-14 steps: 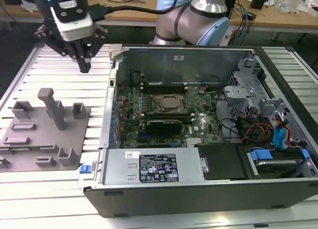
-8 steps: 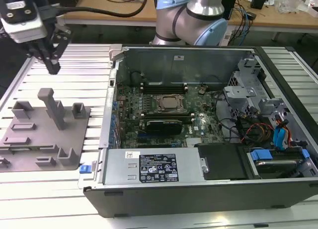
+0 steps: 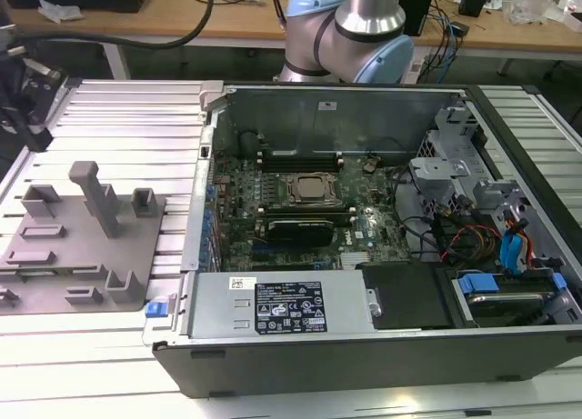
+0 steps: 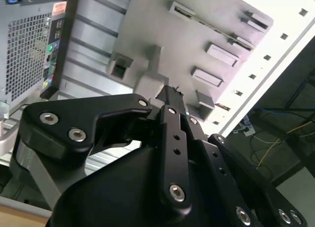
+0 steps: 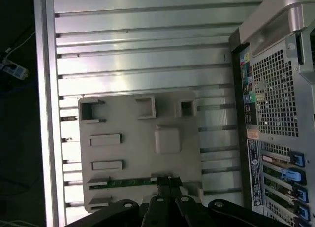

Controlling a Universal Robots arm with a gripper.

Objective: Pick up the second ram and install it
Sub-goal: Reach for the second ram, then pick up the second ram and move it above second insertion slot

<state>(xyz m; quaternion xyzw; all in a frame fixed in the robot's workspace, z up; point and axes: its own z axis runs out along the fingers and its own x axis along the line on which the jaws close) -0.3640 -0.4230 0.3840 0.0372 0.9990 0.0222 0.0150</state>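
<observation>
The second ram (image 5: pixel 123 181) is a thin green strip lying in a long slot of the grey fixture plate (image 5: pixel 128 118). In the first wrist view my gripper (image 5: pixel 169 185) hangs above the plate, with its black fingers pressed together over one end of that strip. The second wrist view has the same shut fingertips (image 4: pixel 170 92) pointing down at the plate (image 4: pixel 162 35), with nothing visible between them. In the exterior view the gripper (image 3: pixel 32 128) is high over the far left of the plate (image 3: pixel 82 246), well apart from the open computer case (image 3: pixel 364 210).
The case lies open on the ribbed metal table (image 3: pixel 136 119), with the processor (image 3: pixel 310 189) between black memory sockets (image 3: pixel 300 154). The plate carries upright posts (image 3: pixel 95 196) and blocks. Cables and drive bays (image 3: pixel 509 246) fill the case's right side.
</observation>
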